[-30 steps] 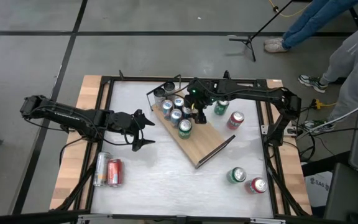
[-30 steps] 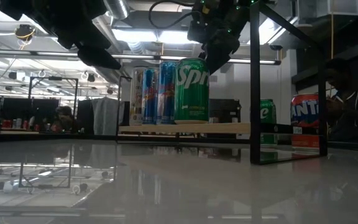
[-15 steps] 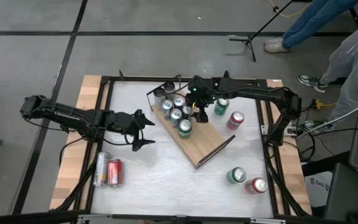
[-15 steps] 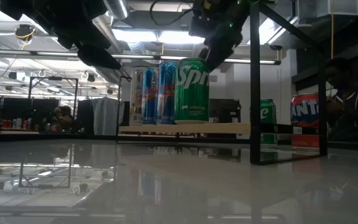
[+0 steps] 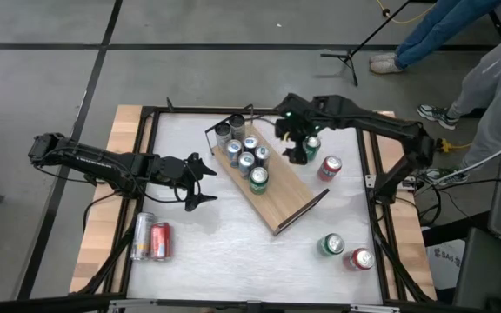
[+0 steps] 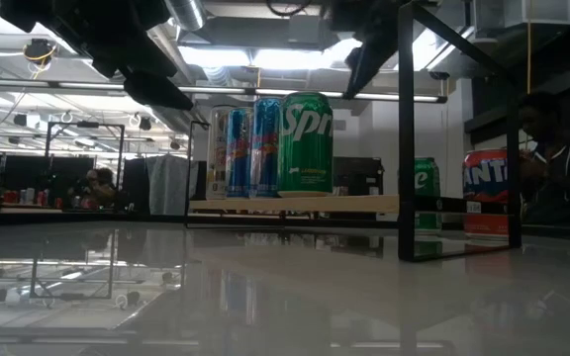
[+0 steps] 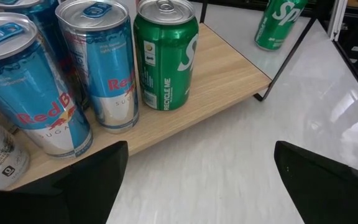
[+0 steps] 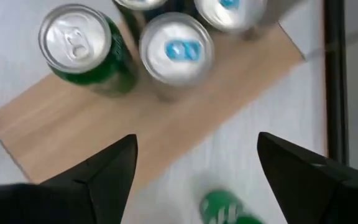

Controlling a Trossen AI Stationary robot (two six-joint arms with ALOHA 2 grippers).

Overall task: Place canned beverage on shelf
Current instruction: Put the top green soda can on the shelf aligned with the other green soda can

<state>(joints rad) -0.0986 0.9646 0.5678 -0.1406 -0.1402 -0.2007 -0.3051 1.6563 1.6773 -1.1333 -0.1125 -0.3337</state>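
Observation:
The shelf (image 5: 278, 198) is a light-brown board with black rails, lying slantwise mid-table. Several cans stand on its far-left half, among them a green Sprite can (image 5: 258, 180) (image 7: 165, 53) and Red Bull cans (image 7: 98, 62). My right gripper (image 5: 296, 149) (image 8: 197, 180) is open and empty. It hovers above the shelf's far-right edge, beside a green can (image 5: 311, 148) (image 8: 225, 208) standing on the table. My left gripper (image 5: 200, 181) (image 7: 197, 186) is open and empty, left of the shelf, facing the cans.
A red can (image 5: 330, 167) stands right of the shelf. A green can (image 5: 331, 245) and a red can (image 5: 360, 259) stand near the front right. A silver can (image 5: 143, 235) and a red can (image 5: 159, 241) lie at the front left. People stand beyond the table's far right.
My right gripper has risen from just above the cans on the shelf and gone toward the table's right edge. It now stands over the shelf's edge, next to the green can on the table. The cans have stayed where they were.

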